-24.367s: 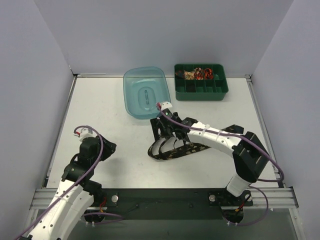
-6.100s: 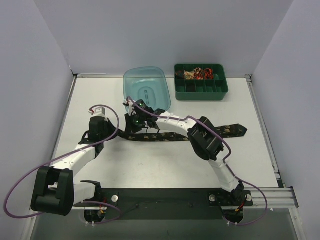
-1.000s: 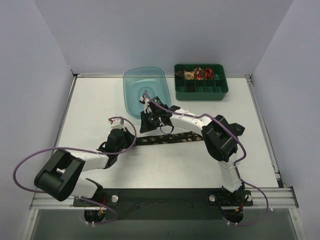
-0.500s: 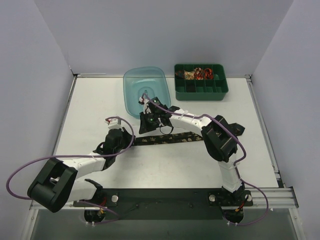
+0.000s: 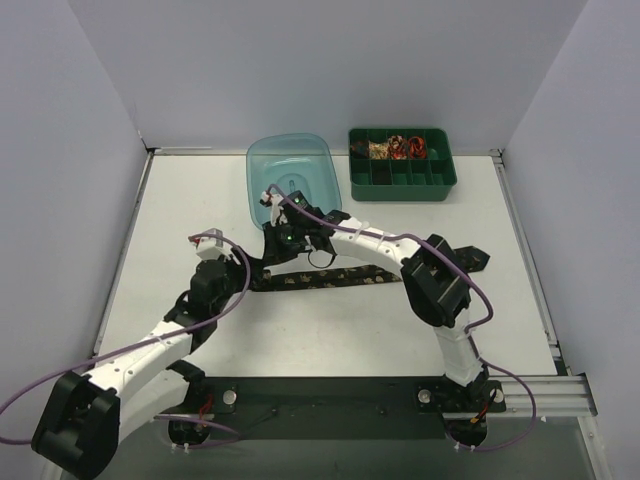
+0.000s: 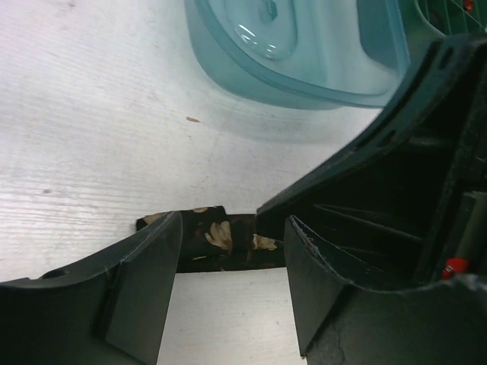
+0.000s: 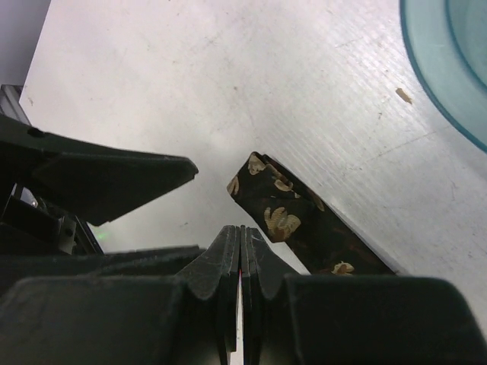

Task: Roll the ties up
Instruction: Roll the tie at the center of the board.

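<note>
Just ahead of both jaws lies the tie (image 7: pixel 288 219).

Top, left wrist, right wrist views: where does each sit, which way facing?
Top: above, behind the robot, looking down on the table; left arm, right arm show.
Left wrist: faces forward past the open left gripper at the tie and tub.
Right wrist: looks down past the shut right gripper.
Shared: both wrist views show tie end and tub.

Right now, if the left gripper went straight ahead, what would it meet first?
Most likely the end of the black tie, lying just ahead between the left gripper's open fingers; the blue tub sits beyond.
</note>
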`<state>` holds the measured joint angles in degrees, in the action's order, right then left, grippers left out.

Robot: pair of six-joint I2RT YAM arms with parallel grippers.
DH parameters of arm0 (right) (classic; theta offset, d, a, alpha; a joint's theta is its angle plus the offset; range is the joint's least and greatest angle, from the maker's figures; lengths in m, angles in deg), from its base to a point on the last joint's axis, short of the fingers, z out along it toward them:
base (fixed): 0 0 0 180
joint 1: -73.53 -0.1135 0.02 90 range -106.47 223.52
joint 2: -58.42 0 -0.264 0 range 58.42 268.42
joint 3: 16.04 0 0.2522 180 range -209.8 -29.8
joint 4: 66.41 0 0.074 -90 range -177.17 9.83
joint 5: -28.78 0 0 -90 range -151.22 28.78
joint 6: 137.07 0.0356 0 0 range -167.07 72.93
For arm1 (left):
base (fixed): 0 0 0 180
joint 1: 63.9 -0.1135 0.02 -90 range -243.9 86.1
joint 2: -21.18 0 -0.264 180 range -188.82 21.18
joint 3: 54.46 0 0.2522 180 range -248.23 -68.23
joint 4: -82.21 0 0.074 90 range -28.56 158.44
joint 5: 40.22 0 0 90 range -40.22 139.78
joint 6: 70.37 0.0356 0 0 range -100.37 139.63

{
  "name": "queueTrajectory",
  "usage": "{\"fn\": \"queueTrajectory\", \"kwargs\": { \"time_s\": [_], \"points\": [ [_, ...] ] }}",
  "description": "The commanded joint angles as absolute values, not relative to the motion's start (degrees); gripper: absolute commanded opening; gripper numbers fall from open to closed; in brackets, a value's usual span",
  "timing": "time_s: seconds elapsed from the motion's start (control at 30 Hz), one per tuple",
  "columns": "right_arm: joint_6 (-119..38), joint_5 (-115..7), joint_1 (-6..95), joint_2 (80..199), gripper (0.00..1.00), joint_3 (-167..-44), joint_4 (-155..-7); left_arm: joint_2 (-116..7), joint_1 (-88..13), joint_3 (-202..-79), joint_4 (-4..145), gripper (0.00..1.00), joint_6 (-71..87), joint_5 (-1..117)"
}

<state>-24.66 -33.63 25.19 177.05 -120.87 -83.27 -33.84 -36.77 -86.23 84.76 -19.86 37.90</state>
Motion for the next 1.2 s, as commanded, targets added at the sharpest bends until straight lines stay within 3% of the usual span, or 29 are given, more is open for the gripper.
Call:
{"fn": "queueTrajectory", "kwargs": {
  "time_s": [0.0,0.33,1.0,1.17],
  "points": [
    [-25.54,-33.44,24.39,178.56,0.00,-123.84,-84.83,-30.94,-40.34,-86.77,77.60,0.67,-19.92,37.56],
    [-27.12,-36.43,23.69,182.69,0.00,-125.78,-87.73,-34.00,-55.11,-83.61,79.69,0.70,-22.47,54.25],
    [-27.74,-38.37,23.60,184.02,0.00,-123.32,-87.56,-52.55,-55.47,-83.17,94.27,0.69,-24.32,63.31],
    [-27.48,-38.55,23.25,183.75,0.00,-122.53,-87.56,-55.45,-54.42,-83.08,97.00,0.64,-25.20,64.19]
  ]
}}
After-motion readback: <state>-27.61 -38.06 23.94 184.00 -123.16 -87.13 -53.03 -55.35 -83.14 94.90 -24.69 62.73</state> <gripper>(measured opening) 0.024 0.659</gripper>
